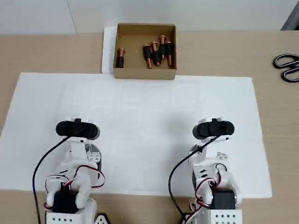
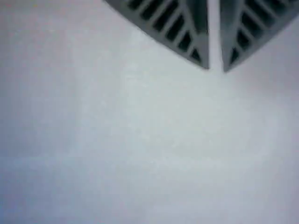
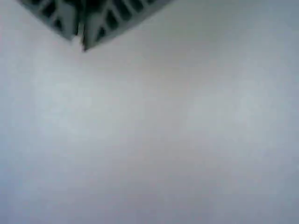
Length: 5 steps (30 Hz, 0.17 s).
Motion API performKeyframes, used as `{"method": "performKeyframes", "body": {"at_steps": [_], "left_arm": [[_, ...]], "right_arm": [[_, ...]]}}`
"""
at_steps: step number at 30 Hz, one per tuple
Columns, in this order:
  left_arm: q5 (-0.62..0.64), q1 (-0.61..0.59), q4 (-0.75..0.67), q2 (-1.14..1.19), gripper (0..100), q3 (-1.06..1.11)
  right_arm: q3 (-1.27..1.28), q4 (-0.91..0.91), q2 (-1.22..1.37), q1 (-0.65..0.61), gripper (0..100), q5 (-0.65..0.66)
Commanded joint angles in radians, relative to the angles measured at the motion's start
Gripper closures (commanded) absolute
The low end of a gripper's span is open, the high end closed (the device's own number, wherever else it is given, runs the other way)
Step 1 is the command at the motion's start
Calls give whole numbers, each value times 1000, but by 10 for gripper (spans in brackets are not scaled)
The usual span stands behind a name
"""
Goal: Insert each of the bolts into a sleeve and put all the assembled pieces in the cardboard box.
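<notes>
Sleeved bolts (image 1: 156,52) in cardboard box (image 1: 145,73), left jaws slightly apart, right jaws pressed together

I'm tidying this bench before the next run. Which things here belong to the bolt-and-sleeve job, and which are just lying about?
Belongs to the job:
- cardboard box
- sleeved bolts, lying inside the box

Just lying about:
- scissors, at the table's edge, away from the box
- white sheet, spread over the table as a work surface
</notes>
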Motion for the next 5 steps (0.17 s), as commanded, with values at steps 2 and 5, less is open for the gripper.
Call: {"method": "performKeyframes", "body": {"at_steps": [2, 5], "left_arm": [[5, -5, 6, -12, 994, -15], [5, -5, 6, -12, 994, -15]], "right_arm": [[-14, 1, -13, 8, 995, 2], [-14, 1, -13, 8, 995, 2]]}}
